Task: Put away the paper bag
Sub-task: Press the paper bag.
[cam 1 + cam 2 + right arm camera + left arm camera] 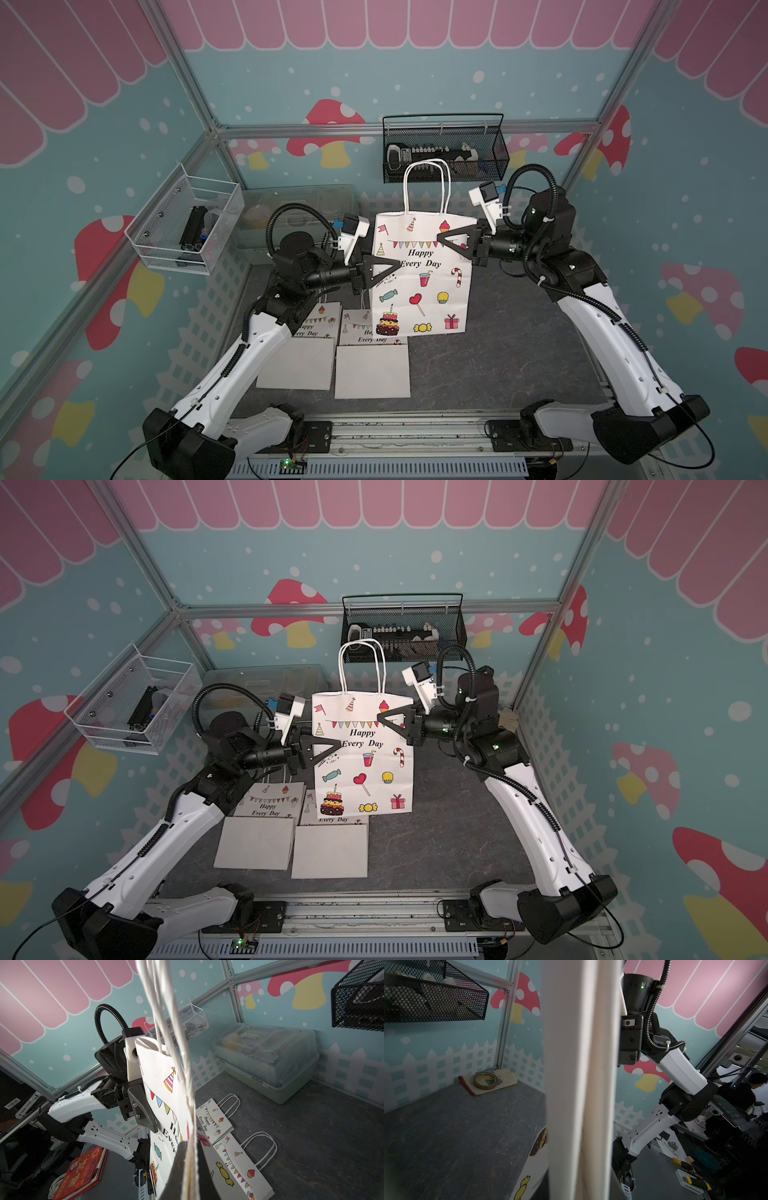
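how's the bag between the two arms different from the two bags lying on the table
The middle bag is upright, handles up; the two table bags lie flat. The middle bag shows its full printed front; the table bags are folded, a blank flap covering half. Same white party print.

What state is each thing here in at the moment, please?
Paper bag: upright, flattened, pinched at its right side edge.
Left gripper: jaws closing on paper bag.
Right gripper: jaws shut on paper bag.
Folded bags: two, lying flat on table.
Clear storage box: lid closed.
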Available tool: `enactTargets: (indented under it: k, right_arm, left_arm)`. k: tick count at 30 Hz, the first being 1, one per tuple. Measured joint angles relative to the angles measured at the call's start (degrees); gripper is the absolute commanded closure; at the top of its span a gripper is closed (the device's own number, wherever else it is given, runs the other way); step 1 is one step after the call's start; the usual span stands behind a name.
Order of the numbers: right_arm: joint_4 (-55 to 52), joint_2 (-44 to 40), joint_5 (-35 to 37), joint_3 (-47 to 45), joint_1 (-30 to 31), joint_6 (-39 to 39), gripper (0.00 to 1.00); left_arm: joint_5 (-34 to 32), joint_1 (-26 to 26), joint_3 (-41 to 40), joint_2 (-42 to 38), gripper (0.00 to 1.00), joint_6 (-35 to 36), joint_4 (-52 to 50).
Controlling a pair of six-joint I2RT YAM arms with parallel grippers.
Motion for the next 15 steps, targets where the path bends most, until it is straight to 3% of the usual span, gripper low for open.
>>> enactTargets:
  k: [3, 9, 15]
  right_arm:
    - [0.8, -0.8, 0.5, -0.5, 0.1, 0.3, 0.86]
    - [4.5, -1.9, 1.2, -1.7, 0.1, 1.4, 0.70]
    - [8.5, -4.8, 0.0, -6.7, -0.9, 2.9, 0.30]
  left_arm:
    - [-0.1, 0.0, 0.0, 0.0, 1.00, -0.5, 0.4]
    - [-0.1, -0.3, 0.0, 0.0, 1.00, -1.7, 1.0]
    - [0.2, 1.9, -0.9, 0.0, 1.00, -8.7, 8.5]
